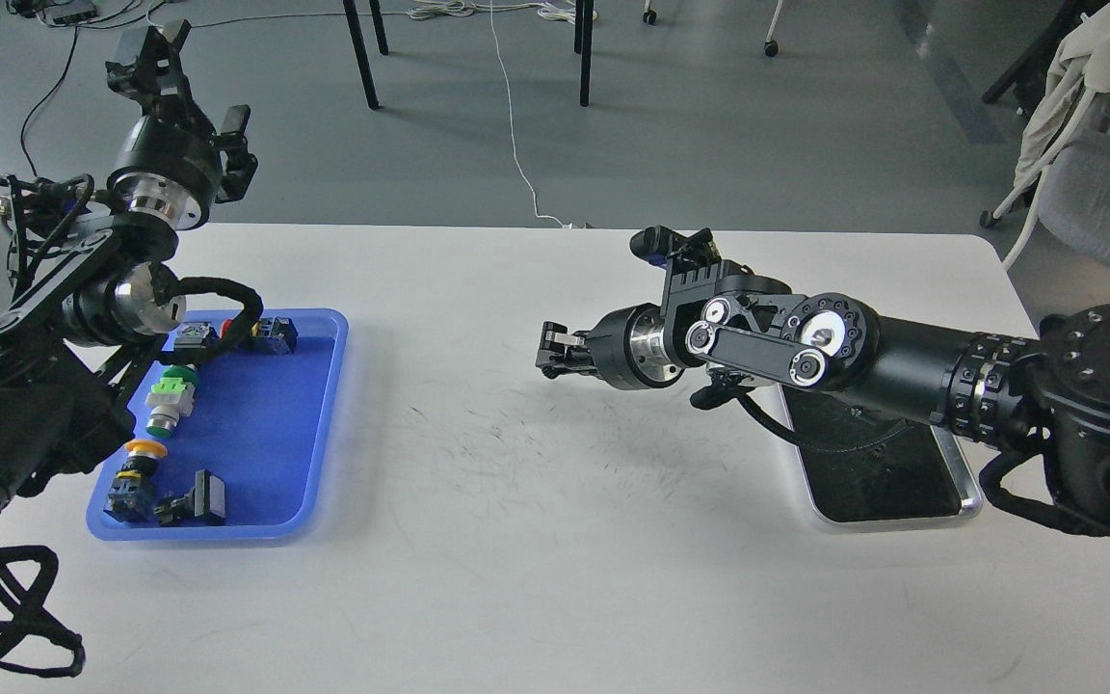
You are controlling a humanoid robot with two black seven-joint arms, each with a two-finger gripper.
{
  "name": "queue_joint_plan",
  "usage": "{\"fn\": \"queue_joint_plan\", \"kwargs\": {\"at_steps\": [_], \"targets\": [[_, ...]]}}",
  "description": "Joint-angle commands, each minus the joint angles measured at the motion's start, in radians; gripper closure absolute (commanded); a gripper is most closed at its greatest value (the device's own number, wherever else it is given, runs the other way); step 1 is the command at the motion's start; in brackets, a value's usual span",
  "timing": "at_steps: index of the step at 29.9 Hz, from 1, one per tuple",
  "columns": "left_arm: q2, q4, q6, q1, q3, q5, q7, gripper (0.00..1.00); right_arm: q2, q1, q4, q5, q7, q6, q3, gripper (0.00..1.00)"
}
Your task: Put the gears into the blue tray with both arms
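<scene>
Blue tray point(309, 424) at the left holds switches point(171, 405) and black parts point(197, 499); I cannot see any gears in it. The steel tray point(960, 506) at the right is half hidden by the right arm point(902, 371), so gears there may be missed. The right gripper point(547, 355) over the table point(555, 540) looks narrow, and whether it holds something I cannot tell. The left gripper point(148, 48) is raised far-left, fingers apart, empty. A tiny gear could slip and roll away.

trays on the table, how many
2. The blue tray lies at the table's left, holding push-button switches; the steel tray lies at the right, partly hidden under the right arm. No others show.
</scene>
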Motion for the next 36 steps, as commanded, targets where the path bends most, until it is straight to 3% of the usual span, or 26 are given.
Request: {"fn": "queue_joint_plan", "kwargs": {"at_steps": [1, 11, 22, 25, 29, 33, 36], "targets": [[0.001, 0.0, 0.0, 0.001, 0.0, 0.0, 0.001, 0.02, 0.001, -0.03, 0.035, 0.013, 0.001, -0.061, 0.005, 0.99], [0.015, 0.0, 0.002, 0.001, 0.0, 0.0, 0.001, 0.02, 0.001, -0.037, 0.195, 0.079, 0.001, -0.095, 0.004, 0.98], [0.014, 0.0, 0.017, 0.002, 0.002, 0.0, -0.001, 0.02, 0.001, -0.092, 0.196, 0.06, -0.007, -0.092, -0.002, 0.94], [0.014, 0.0, 0.017, 0.002, 0.002, 0.0, -0.001, 0.02, 0.001, -0.093, 0.195, 0.06, -0.007, -0.094, -0.002, 0.81], [0.014, 0.0, 0.019, 0.002, 0.002, 0.0, -0.001, 0.02, 0.001, -0.093, 0.193, 0.06, -0.007, -0.097, -0.002, 0.54], [0.017, 0.0, 0.019, 0.004, 0.002, 0.0, 0.001, 0.02, 0.001, -0.09, 0.189, 0.063, -0.004, -0.109, 0.001, 0.14], [0.02, 0.0, 0.019, 0.004, 0.003, 0.002, 0.001, 0.02, 0.001, -0.086, 0.184, 0.063, -0.002, -0.109, 0.007, 0.07]]}}
